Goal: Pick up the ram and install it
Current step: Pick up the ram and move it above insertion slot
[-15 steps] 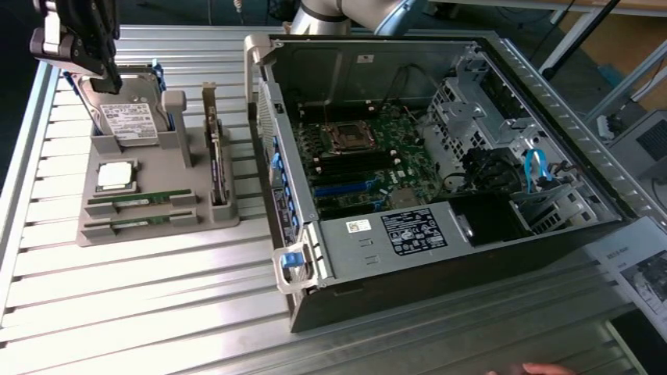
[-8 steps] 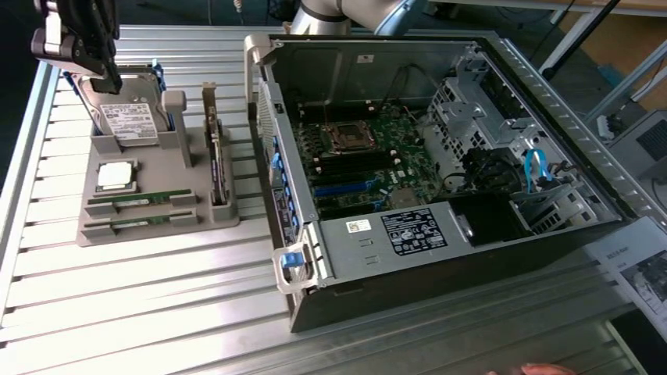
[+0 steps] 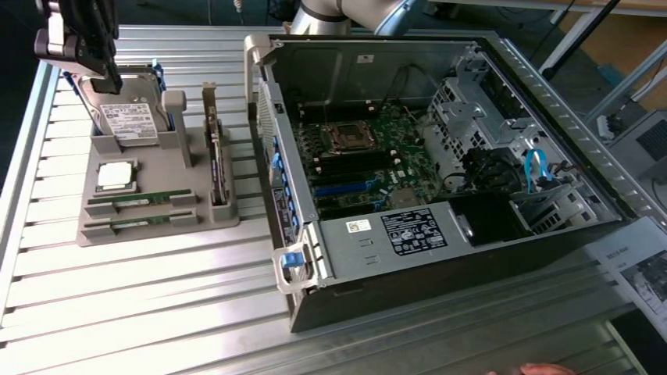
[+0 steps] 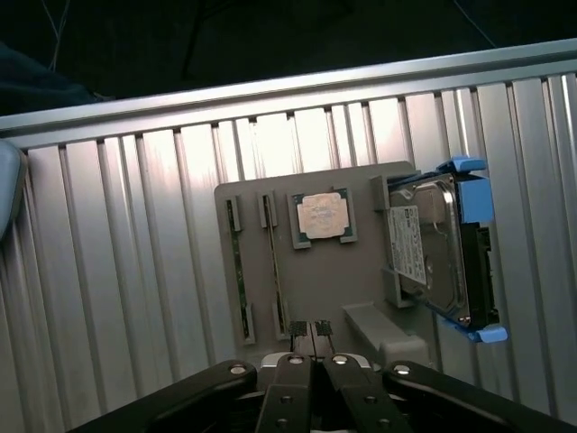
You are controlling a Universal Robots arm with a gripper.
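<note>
**A:** How do the fingers stand?

**B:** The fingers (image 4: pixel 301 336) are clenched flat against each other with nothing between them. The gripper (image 4: pixel 311 330) carries nothing.

**A:** Where does it hang?

**B:** In the air above the grey holder (image 4: pixel 329 275), touching nothing. In the exterior view it is at the far left, over the hard drive (image 3: pixel 130 117).

**A:** And the ram?

**B:** Both sticks sit in the holder, side by side in their own slots at its near end. The first ram stick (image 3: pixel 140 201) lies just beside the processor (image 3: pixel 115 176). The second ram stick (image 3: pixel 136 225) lies along the holder's near edge.

**A:** What else does the holder carry?

**B:** The hard drive stands upright at the far end, in blue rails. An expansion card (image 3: pixel 217 168) stands on edge along the holder's side toward the exterior view's right.

**A:** And beyond that?

**B:** Just to the exterior view's right of the holder lies the open computer case (image 3: pixel 312 66), on the slatted metal table (image 3: pixel 156 312). Its motherboard (image 3: pixel 386 168) faces up. The socket (image 3: pixel 349 138) is toward the far side, and the long black slots (image 3: pixel 333 166) run just on the near side of it.
</note>
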